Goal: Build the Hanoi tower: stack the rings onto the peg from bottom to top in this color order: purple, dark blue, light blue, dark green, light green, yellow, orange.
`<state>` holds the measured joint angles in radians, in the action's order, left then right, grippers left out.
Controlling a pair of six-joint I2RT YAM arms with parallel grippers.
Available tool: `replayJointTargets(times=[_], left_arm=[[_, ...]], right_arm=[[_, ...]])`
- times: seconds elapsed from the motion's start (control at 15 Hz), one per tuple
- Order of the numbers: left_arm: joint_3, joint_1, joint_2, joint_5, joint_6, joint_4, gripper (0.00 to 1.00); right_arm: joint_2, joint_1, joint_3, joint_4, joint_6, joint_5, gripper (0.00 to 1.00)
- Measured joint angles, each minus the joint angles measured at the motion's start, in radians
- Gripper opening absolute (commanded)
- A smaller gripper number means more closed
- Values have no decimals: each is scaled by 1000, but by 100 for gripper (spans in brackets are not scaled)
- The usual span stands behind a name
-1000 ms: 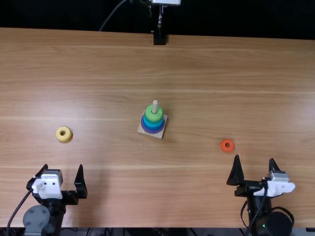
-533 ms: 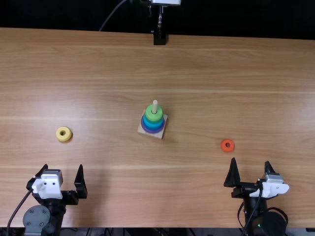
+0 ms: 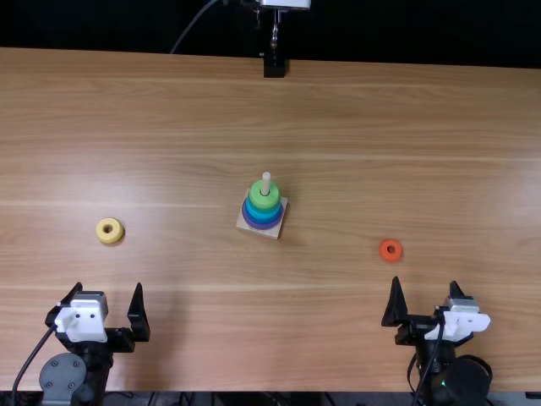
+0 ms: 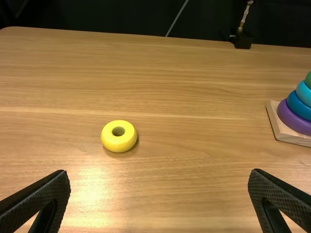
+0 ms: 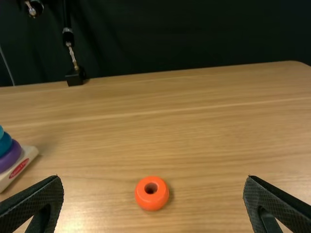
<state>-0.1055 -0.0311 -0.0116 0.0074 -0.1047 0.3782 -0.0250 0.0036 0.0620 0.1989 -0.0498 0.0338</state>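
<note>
Left claw (image 3: pixel 108 285) and right claw (image 3: pixel 425 282) both gape wide; yellow ring (image 3: pixel 110 231) sits left, orange ring (image 3: pixel 390 250) right, stack (image 3: pixel 264 206) between. If orange goes on before yellow, imo the order's wrecked.

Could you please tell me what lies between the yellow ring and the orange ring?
Between the yellow ring and the orange ring, slightly off the direct line, stands the square wooden base with its peg and stacked rings, as the top view shows.
</note>
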Motion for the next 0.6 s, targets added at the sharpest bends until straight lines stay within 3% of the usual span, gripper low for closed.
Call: replayJointTargets(times=[0.6], left_arm=[[0,0,0,0,0,0,100]], right_arm=[[0,0,4,13,0,0,100]])
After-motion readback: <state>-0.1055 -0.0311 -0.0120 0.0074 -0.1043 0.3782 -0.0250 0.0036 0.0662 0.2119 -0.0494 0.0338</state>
